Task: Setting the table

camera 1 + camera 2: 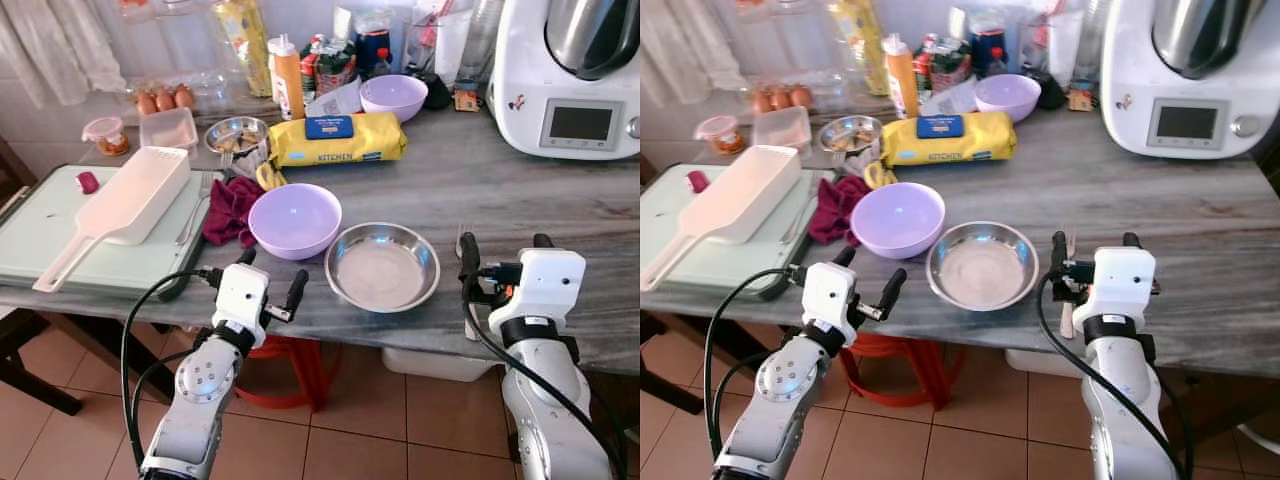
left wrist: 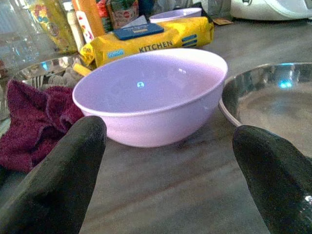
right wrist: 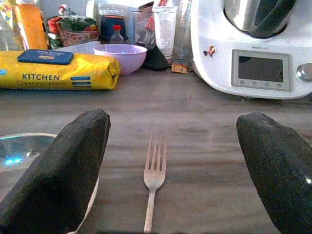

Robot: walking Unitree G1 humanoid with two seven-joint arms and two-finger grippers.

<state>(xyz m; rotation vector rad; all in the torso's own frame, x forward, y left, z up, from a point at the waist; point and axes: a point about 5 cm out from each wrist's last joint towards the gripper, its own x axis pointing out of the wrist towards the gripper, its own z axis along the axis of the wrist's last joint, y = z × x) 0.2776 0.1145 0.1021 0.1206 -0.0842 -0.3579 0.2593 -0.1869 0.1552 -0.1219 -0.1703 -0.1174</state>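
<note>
— Grey worktop (image 1: 520,190), front edge: left gripper (image 1: 268,283), fingers spread, faces the lilac bowl (image 1: 295,219); steel bowl (image 1: 382,265) just beside it.
— Right side?
— Right gripper (image 3: 170,170), fingers spread, lined up over the fork (image 3: 153,180). Red cloth (image 1: 232,208) crowds the bowl's left.

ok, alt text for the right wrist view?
The open right gripper points along a grey table at a fork lying between its fingers, tines away. Beyond stand a yellow kitchen-wipes pack, a lilac bowl and a white kitchen machine.
</note>
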